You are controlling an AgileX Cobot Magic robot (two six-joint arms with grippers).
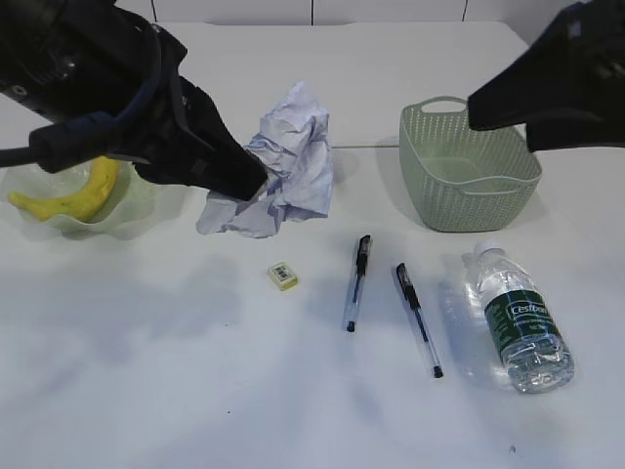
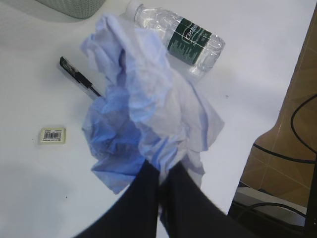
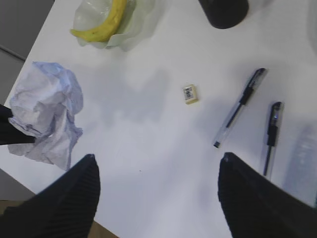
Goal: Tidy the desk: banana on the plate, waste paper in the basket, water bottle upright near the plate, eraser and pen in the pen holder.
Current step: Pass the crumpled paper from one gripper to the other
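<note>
Left gripper (image 1: 256,176) clamped on crumpled paper (image 1: 283,166), held clear of the table (image 1: 146,371) at 12 o'clock from the eraser (image 1: 282,276). Banana (image 1: 73,195) lying on the plate (image 1: 137,200) at 9 o'clock from the paper, basket (image 1: 469,181) at 3 o'clock from it, under the dark right arm (image 1: 557,78). Two pens (image 1: 357,281) (image 1: 418,318) flat at 3 o'clock from the eraser, bottle (image 1: 518,318) on its side beyond them, at 6 o'clock from the basket.
</note>
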